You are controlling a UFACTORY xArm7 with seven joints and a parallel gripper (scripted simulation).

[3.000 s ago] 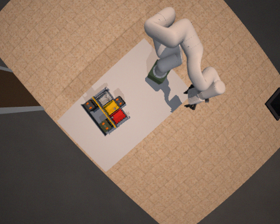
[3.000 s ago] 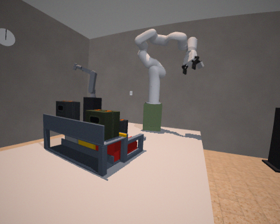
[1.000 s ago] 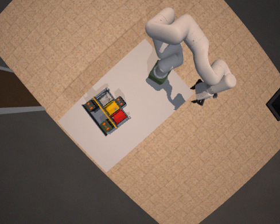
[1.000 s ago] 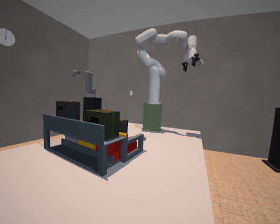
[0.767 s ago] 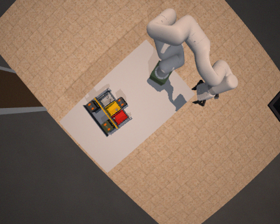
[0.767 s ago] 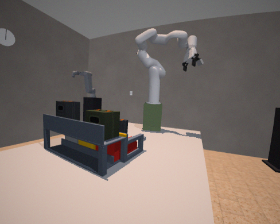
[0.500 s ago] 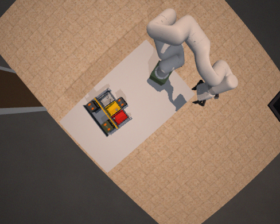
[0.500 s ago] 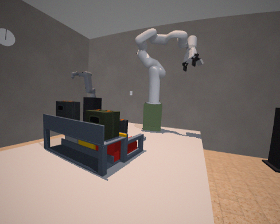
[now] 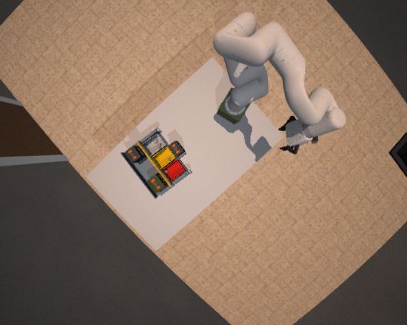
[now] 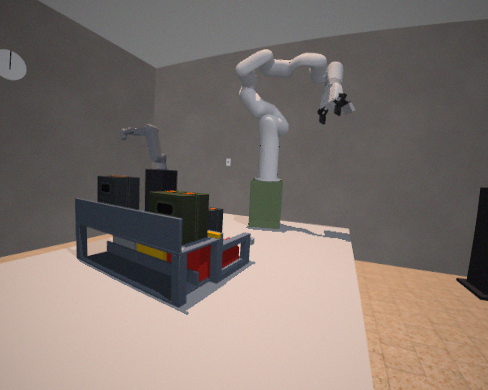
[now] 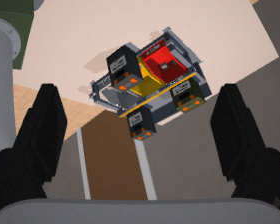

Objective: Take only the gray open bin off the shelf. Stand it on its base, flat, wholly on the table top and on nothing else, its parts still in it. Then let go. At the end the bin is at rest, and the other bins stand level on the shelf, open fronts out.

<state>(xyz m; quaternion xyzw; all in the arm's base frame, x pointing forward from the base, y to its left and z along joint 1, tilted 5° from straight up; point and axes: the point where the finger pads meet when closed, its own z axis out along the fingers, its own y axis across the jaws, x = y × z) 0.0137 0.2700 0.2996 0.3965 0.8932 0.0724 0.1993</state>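
Observation:
The gray open bin point(image 9: 155, 144) point(image 11: 116, 97) sits in the dark blue-gray shelf point(image 10: 129, 225), at the end of the row beside the yellow bin point(image 9: 163, 157) point(image 10: 151, 251) point(image 11: 150, 87). The red bin point(image 9: 175, 170) point(image 10: 199, 261) point(image 11: 168, 63) is at the other end. The gray bin's parts cannot be made out. My gripper point(image 9: 282, 137) point(image 10: 330, 117) point(image 11: 139, 102) is wide open and empty, high up and far from the shelf, beyond the table corner near the arm's base.
The shelf stands on the pale table point(image 9: 220, 150) point(image 10: 284, 320). A black box point(image 9: 133, 153) point(image 10: 119, 192) point(image 11: 141, 125) and an olive box point(image 9: 157, 183) point(image 10: 184, 210) point(image 11: 187, 95) stand at its back side. Another black box point(image 9: 177, 148) point(image 11: 123, 67) stands in front, near the gray and yellow bins.

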